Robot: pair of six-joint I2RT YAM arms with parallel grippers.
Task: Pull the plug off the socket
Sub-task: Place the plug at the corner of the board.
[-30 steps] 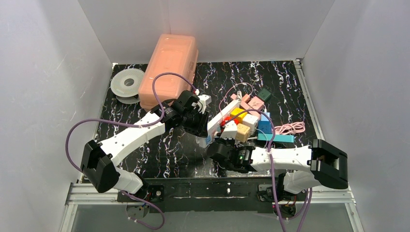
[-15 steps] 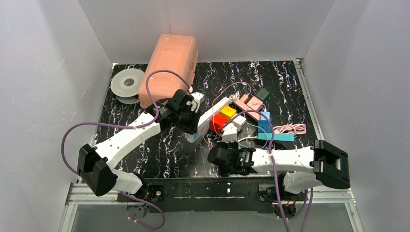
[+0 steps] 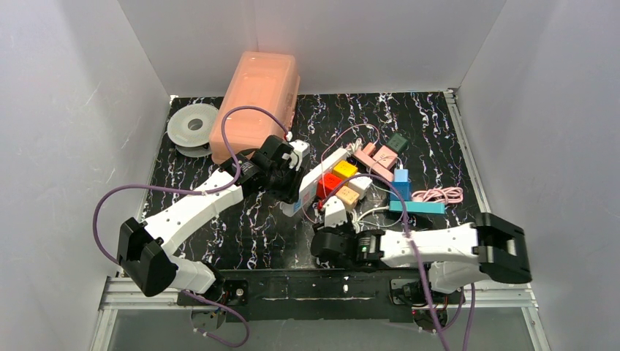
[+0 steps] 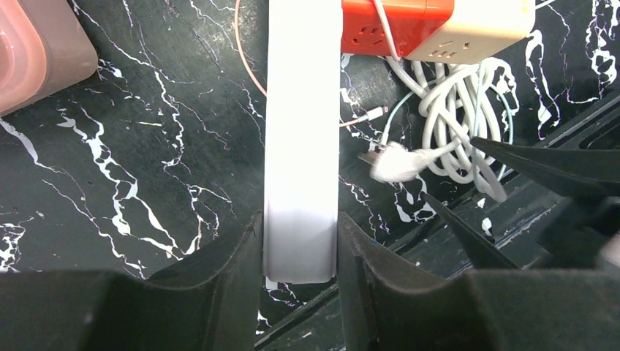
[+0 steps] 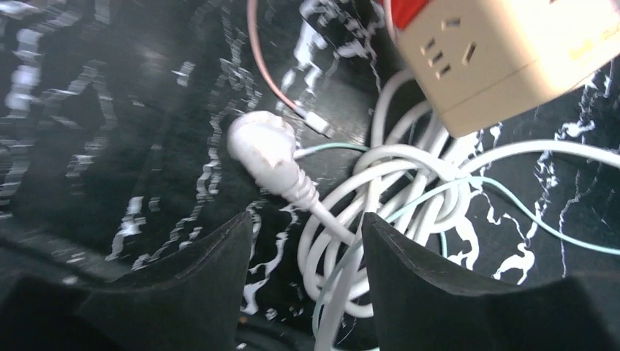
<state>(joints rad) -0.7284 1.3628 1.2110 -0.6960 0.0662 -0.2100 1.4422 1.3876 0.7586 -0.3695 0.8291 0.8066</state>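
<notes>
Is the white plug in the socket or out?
Out. The white plug is loose beside its coiled cord, apart from the power strip.

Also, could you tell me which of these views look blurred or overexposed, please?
Right wrist view: motion blur streaks the marbled table on the left, and the white plug is soft. Left wrist view: the power strip is blown out to flat white. Top external view: sharp and evenly lit.

lite: bright, even | glare: white strip [image 4: 301, 146] blown out | blur: R wrist view, left side
</notes>
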